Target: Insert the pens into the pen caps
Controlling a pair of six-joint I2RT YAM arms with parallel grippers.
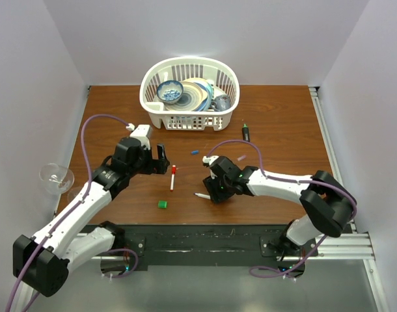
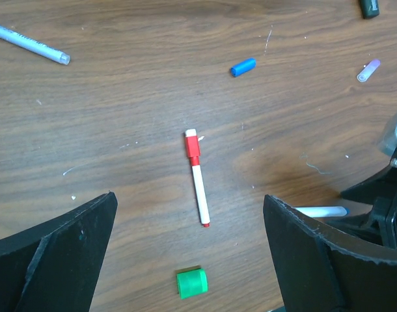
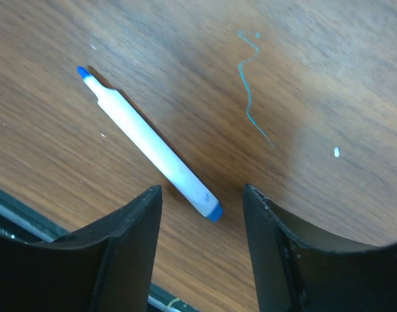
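A white pen with a red tip (image 2: 200,192) lies between my grippers, with a red piece (image 2: 193,148) at its far end; it also shows in the top view (image 1: 173,177). A stubby green cap (image 2: 192,283) lies in front of it and a blue cap (image 2: 243,67) beyond it. My left gripper (image 2: 189,214) is open and empty above the red pen and green cap. My right gripper (image 3: 202,192) is open, its jaws either side of the rear end of a white blue-tipped pen (image 3: 146,136). A black marker (image 1: 246,132) lies near the basket.
A white basket (image 1: 153,107) of dishes stands at the back centre. A grey pen (image 2: 29,43) and a small clear purple cap (image 2: 368,69) lie on the table. A clear glass (image 1: 55,175) sits at the table's left edge.
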